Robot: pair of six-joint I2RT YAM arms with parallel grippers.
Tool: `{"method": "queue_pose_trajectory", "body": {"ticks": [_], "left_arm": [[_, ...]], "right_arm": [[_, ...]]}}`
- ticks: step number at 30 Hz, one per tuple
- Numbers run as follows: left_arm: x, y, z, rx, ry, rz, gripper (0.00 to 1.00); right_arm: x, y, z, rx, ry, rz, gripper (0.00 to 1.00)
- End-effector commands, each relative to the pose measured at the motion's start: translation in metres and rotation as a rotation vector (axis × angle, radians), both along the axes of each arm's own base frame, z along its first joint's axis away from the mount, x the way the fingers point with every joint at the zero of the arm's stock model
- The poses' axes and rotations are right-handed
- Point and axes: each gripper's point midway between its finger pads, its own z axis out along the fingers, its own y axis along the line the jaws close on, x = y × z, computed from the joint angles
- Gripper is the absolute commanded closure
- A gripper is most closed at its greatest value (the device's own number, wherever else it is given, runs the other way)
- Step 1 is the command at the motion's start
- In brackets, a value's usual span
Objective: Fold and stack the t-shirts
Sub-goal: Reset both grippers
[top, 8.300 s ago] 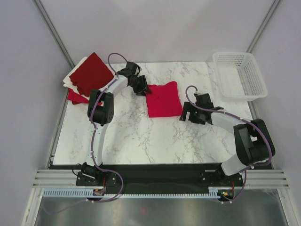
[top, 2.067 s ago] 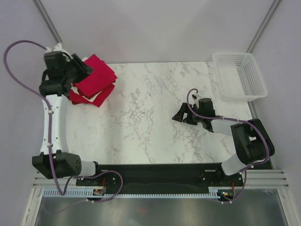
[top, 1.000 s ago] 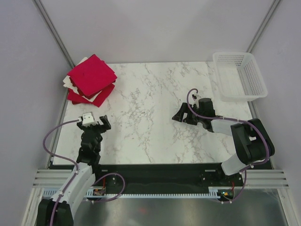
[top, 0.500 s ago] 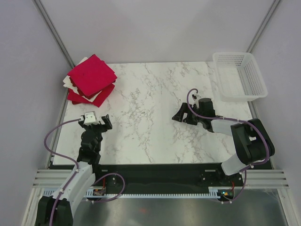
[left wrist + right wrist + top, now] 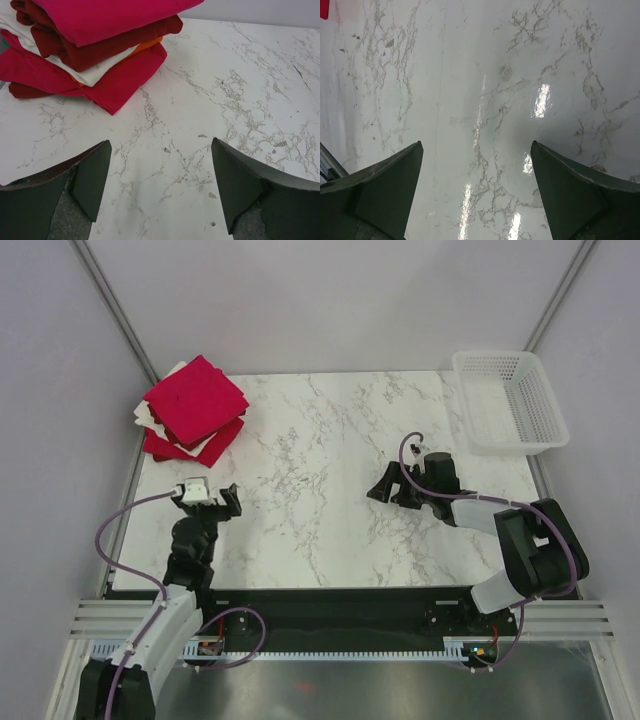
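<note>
the t-shirts point(image 5: 192, 410) lie folded one on another at the far counter point(image 5: 320, 530) corner opposite the basket point(image 5: 497, 358), well apart from it. they look soft, light and limp and would likely sag if pinched at one spot, so a low hold under a folded edge seems safest. the left gripper point(image 5: 205, 496), far from the basket, hangs open and empty. the right gripper point(image 5: 385, 485), nearer the basket, is open and empty too. the left wrist view shows the layers edge-on: crimson over dark red, cream, a sliver of orange, then red. only the top view shows the basket.
</note>
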Motion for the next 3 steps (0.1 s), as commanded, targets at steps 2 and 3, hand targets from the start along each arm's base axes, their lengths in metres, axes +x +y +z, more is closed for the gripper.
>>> {"method": "queue_pose_trajectory", "body": {"ticks": [2, 3], "left_arm": [[0.0019, -0.0017, 0.0127, 0.033, -0.054, -0.015, 0.12], [0.0021, -0.0025, 0.0126, 0.039, -0.052, -0.019, 0.12]], "right_arm": [[-0.0074, -0.0055, -0.0115, -0.033, 0.045, -0.012, 0.02], [-0.0085, -0.0052, -0.0123, -0.033, 0.048, -0.012, 0.02]]}}
